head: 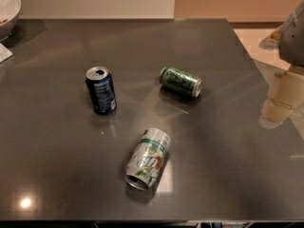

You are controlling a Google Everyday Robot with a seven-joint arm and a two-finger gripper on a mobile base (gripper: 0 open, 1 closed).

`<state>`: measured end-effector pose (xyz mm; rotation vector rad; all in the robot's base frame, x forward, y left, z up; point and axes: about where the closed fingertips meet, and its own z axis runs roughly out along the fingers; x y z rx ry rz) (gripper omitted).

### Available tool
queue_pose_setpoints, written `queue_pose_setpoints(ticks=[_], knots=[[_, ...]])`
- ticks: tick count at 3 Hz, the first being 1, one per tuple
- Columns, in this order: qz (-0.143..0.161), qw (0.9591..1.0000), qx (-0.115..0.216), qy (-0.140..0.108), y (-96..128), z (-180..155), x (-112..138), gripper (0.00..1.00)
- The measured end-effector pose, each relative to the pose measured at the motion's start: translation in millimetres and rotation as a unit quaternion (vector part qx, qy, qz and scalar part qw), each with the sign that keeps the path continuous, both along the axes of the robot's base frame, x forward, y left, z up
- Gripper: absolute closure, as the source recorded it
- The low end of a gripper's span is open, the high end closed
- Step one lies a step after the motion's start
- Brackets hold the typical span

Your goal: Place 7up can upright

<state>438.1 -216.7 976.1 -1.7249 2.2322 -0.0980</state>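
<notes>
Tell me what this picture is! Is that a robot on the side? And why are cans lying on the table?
Yes, that is part of a robot. It rolls on wheels and has one arm. There is only one picture, taken by a camera looking down at a dark table. At the right edge you can see the pale end of the arm, the tool it grabs things with. It is far from the cans and holds none of them. Three cans are on the table. A silver and green can lies on its side, nearest the camera. The dark green 7up can also lies on its side, and a dark blue can stands up. A white bowl peeks in at the top left. The robot's job is to stand the 7up can up.
</notes>
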Motion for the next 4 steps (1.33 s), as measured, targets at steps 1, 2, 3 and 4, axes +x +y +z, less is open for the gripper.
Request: queue_pose_setpoints(ticks=[1,2,3,4], knots=[[0.000,1.0000,0.000,0.000,0.0,0.0,0.0,0.00],[0.040,0.9992,-0.003,-0.006,11.8,2.3,10.8,0.00],[0.123,0.9924,0.003,-0.013,49.4,-2.1,29.9,0.00],[0.226,0.9736,0.017,-0.025,95.2,-5.8,37.9,0.00]])
